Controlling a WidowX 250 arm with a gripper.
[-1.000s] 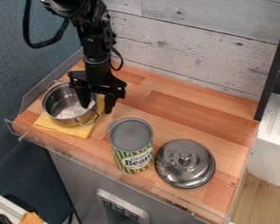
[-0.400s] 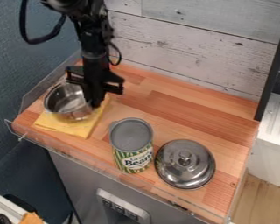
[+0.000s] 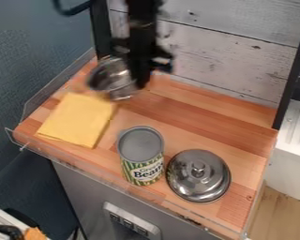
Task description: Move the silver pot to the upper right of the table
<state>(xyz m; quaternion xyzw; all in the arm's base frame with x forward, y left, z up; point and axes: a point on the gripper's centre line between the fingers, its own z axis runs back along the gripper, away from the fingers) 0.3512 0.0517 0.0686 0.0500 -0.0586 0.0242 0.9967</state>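
Hangs down from the top edge, left of centre, with the black WidowX 250 arm (image 3: pixel 142 23) held nearly upright. Points the two-finger gripper (image 3: pixel 140 86) downward, with its fingers (image 3: pixel 141 77) drawn together in a grip below the wide black crosspiece (image 3: pixel 159 58). Trails a curved black cable (image 3: pixel 72 10) at the upper left. Looks blurred around the gripper, hiding finer detail.

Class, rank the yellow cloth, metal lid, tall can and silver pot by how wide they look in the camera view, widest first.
1. Yellow cloth
2. Metal lid
Unranked below these: tall can and silver pot; their widths look close, and the tool partly covers the pot.
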